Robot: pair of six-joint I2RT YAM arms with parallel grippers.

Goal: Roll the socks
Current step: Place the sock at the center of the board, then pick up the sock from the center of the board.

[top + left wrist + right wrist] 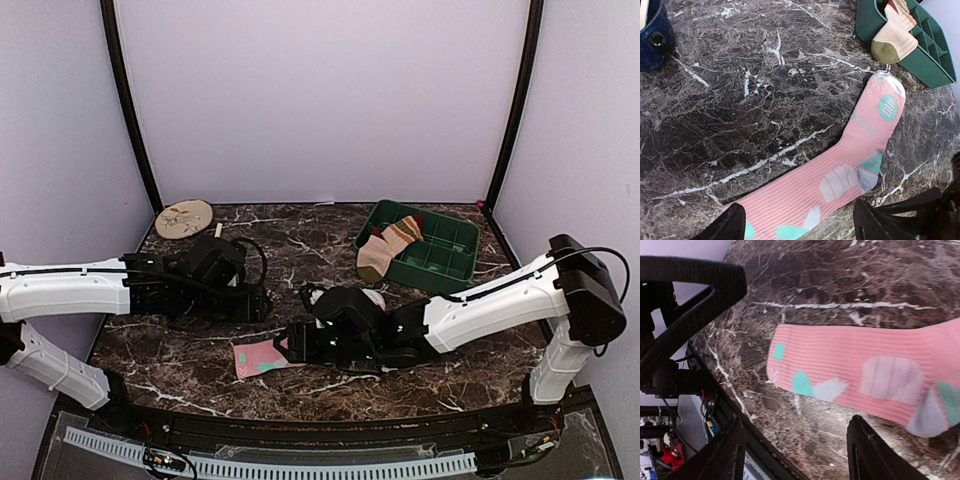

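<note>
A pink sock with teal and white patches lies flat on the marble table; its cuff end shows in the top view [262, 358] and the rest is under my right arm. In the left wrist view the sock [840, 170] runs from lower left to its toe at upper right. My left gripper [799, 212] is open just above its leg part, empty; in the top view it [258, 303] sits left of centre. My right gripper [795, 437] is open and empty over bare marble beside the sock's cuff [850, 375]; in the top view it [296, 345] is at the cuff.
A green divided tray [445, 262] stands at the back right with a cream striped sock [385, 250] hanging over its near rim, also in the left wrist view [892, 37]. A round beige disc [185, 218] lies at the back left. A dark blue object [652, 35] shows at the left wrist view's corner.
</note>
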